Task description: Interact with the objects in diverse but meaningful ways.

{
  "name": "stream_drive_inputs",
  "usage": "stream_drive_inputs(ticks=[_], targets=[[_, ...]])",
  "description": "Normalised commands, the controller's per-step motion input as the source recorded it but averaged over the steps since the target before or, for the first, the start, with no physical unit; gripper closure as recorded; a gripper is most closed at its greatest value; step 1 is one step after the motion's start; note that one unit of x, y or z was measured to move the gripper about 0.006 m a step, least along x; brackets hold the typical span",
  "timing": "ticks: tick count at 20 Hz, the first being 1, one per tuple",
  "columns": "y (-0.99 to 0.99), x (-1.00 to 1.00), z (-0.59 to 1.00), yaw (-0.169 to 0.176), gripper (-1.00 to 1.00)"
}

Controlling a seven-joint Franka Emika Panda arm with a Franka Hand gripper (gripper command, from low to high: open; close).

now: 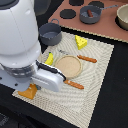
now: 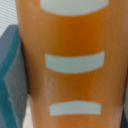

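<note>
The orange ridged bread slab is right at my gripper, at the near corner of the woven mat, on the exterior view's left, partly under my arm. It fills the wrist view, very close, with pale ridges across it. My gripper's white hand hangs just over it; I cannot tell whether the fingers are open or shut. The yellow banana lies beside the hand. The yellow cheese wedge sits at the mat's far side. The small grey pot stands beyond the mat. The sausage is not clearly seen.
A round tan plate sits mid-mat, with orange-handled cutlery on either side of it. A brown board at the back holds a second grey pot and a bowl. My arm blocks the exterior view's left.
</note>
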Motion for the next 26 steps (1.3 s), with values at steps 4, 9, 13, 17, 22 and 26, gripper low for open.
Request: stream_drive_inputs(ticks=[4, 9, 13, 17, 22, 26], targets=[[0.4, -0.85, -0.1, 0.038, 1.0], [0.4, -0.86, -0.08, 0.035, 1.0], [0.37, -0.9, -0.12, 0.025, 1.0], [0.35, -0.88, -0.15, 0.027, 1.0], [0.27, -0.81, -0.23, 0.015, 1.0], [0.2, -0.79, -0.28, 0.008, 1.0]])
